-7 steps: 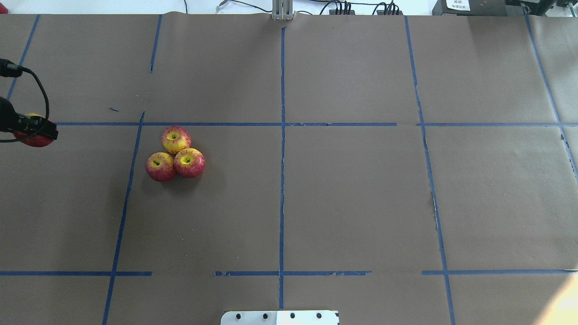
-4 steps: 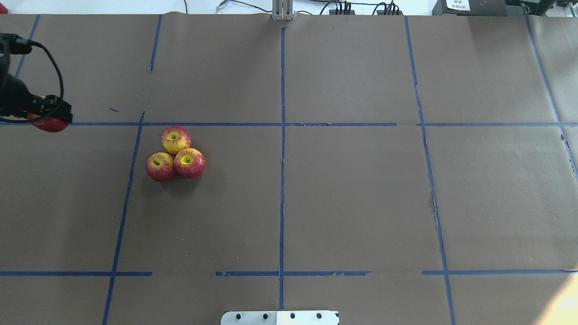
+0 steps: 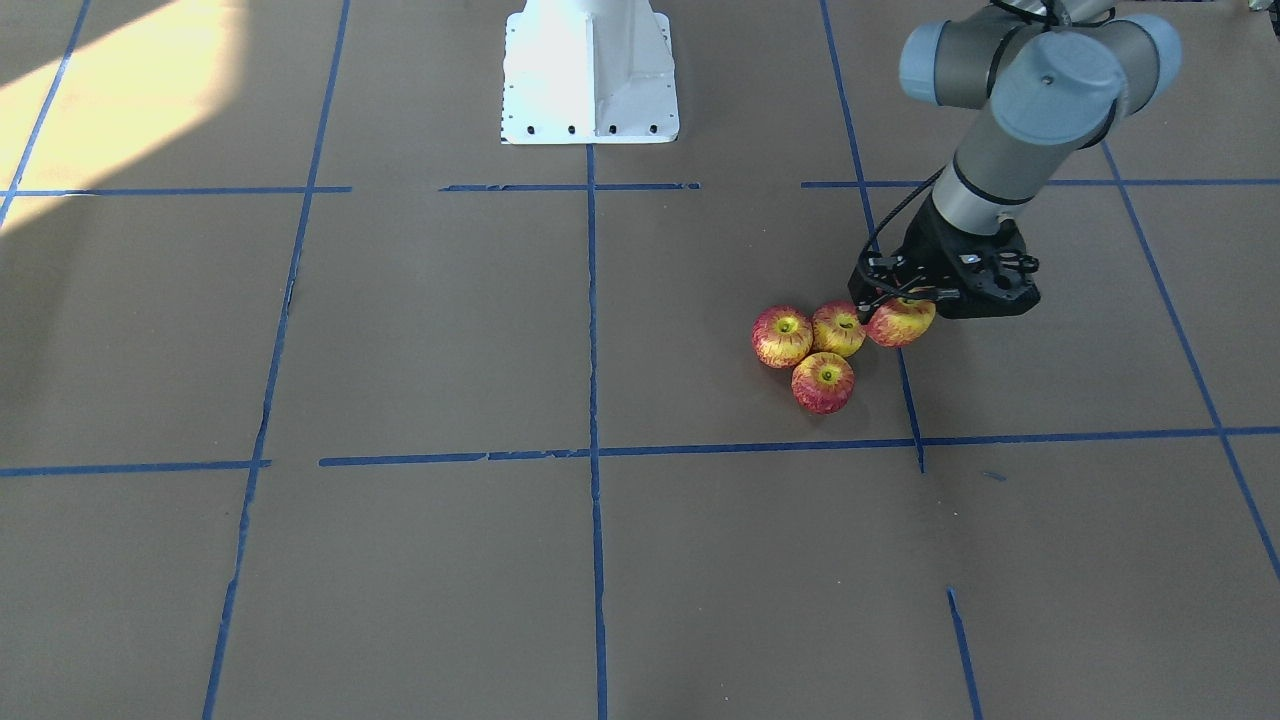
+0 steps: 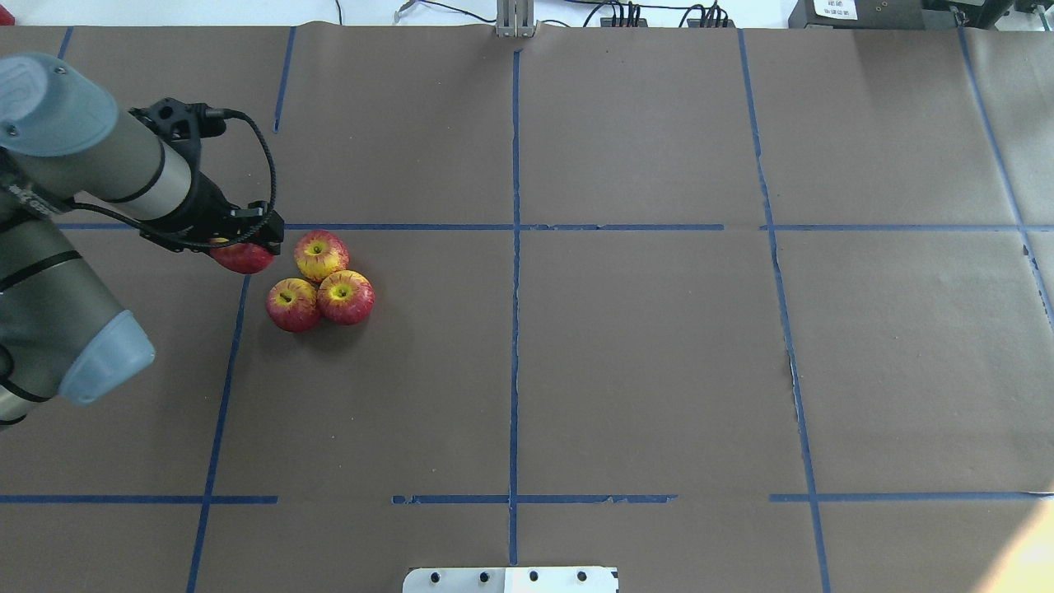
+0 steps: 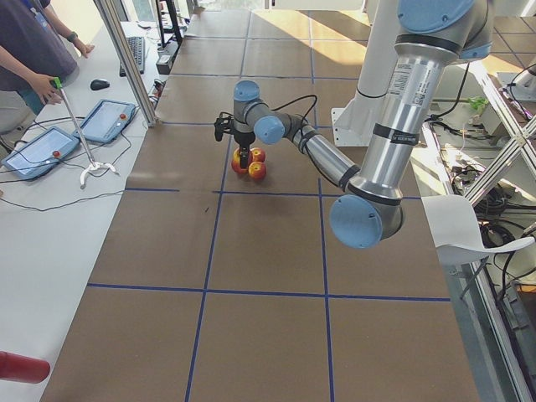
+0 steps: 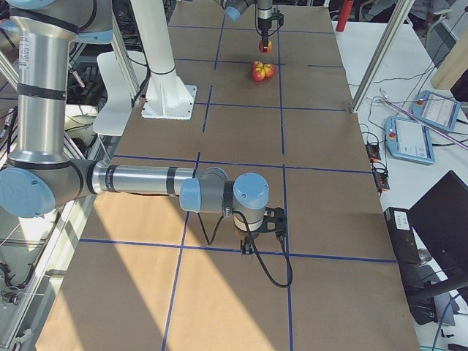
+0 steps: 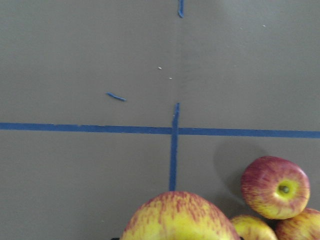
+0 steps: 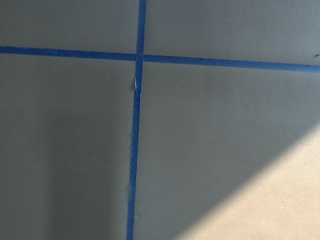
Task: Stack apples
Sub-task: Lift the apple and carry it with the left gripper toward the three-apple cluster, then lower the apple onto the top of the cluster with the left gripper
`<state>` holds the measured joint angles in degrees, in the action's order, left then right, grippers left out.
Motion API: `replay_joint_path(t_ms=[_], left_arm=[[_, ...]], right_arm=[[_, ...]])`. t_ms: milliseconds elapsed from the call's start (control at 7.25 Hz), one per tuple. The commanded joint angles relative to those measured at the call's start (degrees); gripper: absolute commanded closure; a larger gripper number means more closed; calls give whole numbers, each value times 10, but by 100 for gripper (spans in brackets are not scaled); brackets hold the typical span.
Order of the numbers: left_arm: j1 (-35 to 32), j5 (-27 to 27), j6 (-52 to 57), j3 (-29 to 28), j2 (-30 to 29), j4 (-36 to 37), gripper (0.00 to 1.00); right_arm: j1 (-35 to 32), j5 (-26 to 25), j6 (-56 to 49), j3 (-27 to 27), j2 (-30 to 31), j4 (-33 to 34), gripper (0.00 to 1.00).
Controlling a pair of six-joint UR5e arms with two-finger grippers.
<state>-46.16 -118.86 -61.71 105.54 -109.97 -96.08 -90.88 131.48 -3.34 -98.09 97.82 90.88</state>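
- The left gripper [image 4: 249, 244] is clamping a fourth apple [image 4: 241, 258] between its black fingers, with the fruit hanging just beneath them.
- Three apples [image 4: 345, 296] are sitting pressed together in a triangle on the brown paper-covered table [image 4: 642, 346], stem dimples facing up.
- The held fruit is hovering just beside that cluster, on the robot's left of it; whether it is touching the nearest one cannot be told.
- The right gripper [image 6: 262, 225] is hanging low over a blue tape crossing [image 8: 139, 57], well apart from the fruit; whether it is open or closed cannot be told.
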Motion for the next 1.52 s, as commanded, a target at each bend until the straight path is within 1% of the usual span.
replay_joint_path(t_ms=[0,414,828,1103,1379], left_arm=[[34,3,-44,-21,-24,-2,87],[42,12,-49,-43,-33,-4,88],[46,13,-48,-43,-33,-4,87],[46,13,-47,-45,-33,-5,72],[46,13,-44,-46,-33,-5,47]], right_arm=[[0,0,0,0,0,0,0],[0,0,0,0,0,0,0],[0,0,0,0,0,0,0],[0,0,0,0,0,0,0],[0,0,0,0,0,0,0]])
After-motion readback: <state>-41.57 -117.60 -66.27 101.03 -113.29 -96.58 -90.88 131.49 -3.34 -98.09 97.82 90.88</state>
